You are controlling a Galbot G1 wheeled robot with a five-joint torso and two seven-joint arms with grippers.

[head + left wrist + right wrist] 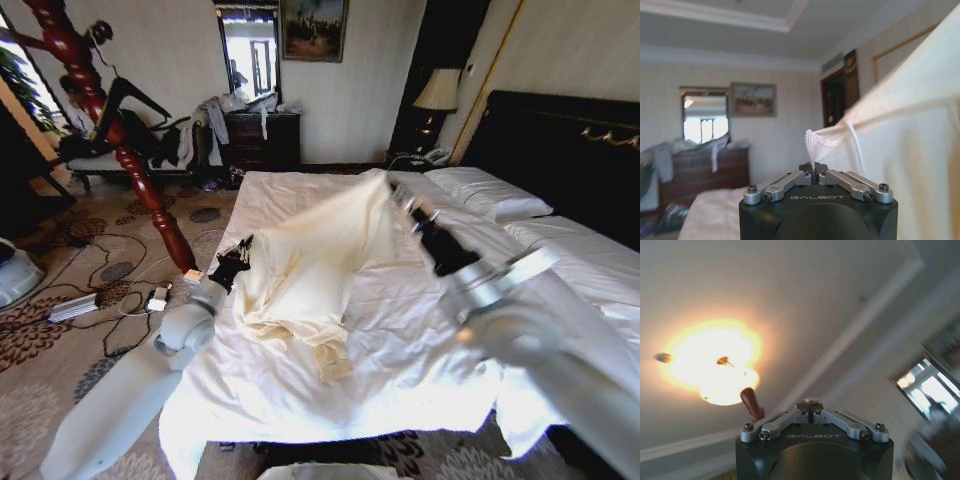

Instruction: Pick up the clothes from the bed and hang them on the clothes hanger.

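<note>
The shirt [320, 260] is part lifted off the bed [400, 370]: its upper edge is stretched taut between the two arms above the duvet, while its lower folds and one sleeve lie crumpled on the sheet near the foot of the bed. The left gripper [812, 172] stands at the shirt's near corner, on the side of the bed toward the wooden coat stand [120, 140]; the left wrist view shows its fingers closed together with a hem or cuff edge pinched between the tips and the cloth running away under tension. The right gripper [405, 200] is raised at the shirt's far corner, toward the pillows. In the right wrist view its fingers are closed tip to tip and point up at the ceiling lamp [715, 367], with no cloth visible between them; the head view is smeared there, so it probably holds the shirt but this cannot be confirmed. Holding two separated points appears intended to spread the garment and find its shoulders before hanging. A dark hanger can be identified on the coat stand beside the bed. The task is judged at an early stage, the shirt not yet clear of the bed.
</note>
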